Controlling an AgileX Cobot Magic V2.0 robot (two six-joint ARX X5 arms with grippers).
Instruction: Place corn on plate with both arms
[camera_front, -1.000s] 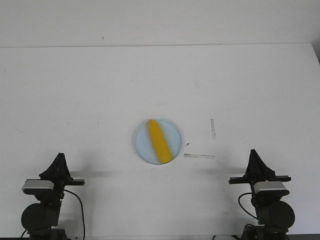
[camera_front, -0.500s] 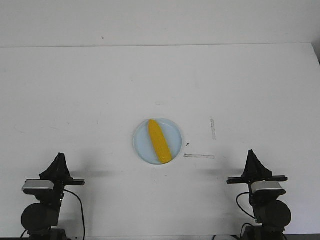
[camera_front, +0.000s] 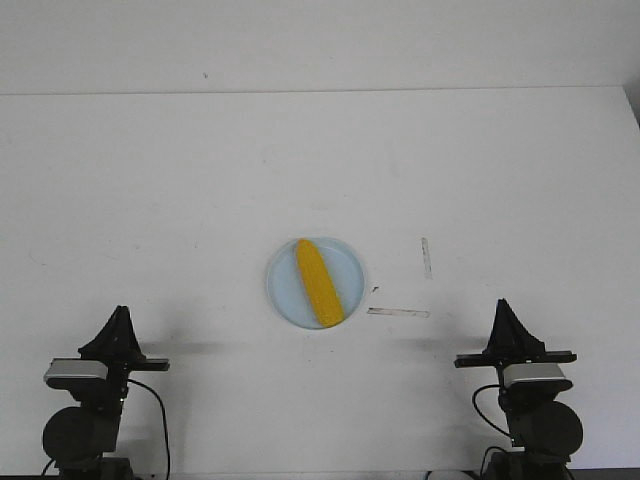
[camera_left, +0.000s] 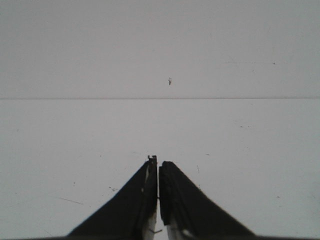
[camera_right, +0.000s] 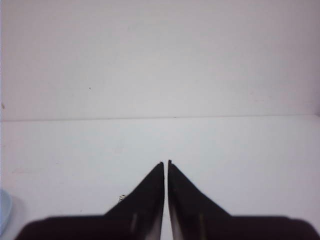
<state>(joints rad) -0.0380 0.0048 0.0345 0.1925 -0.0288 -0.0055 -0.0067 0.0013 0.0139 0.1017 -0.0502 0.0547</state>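
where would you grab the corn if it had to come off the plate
Probably around the middle of the corn, coming straight down from above with the jaws across its width. It lies flat and diagonal on the plate, tapered at the far end, so the thicker mid-section likely gives the steadiest hold, and the low rim blocks a side approach.

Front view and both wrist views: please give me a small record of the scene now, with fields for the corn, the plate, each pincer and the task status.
corn: corn lies flat on the plate, tapered end pointing away from the robot
plate: plate on the white table, between the two arms
left pincer: left pincer shut, empty, near the table's front edge
right pincer: right pincer shut, empty, near the front edge
task status: corn on plate, neither pincer touching it
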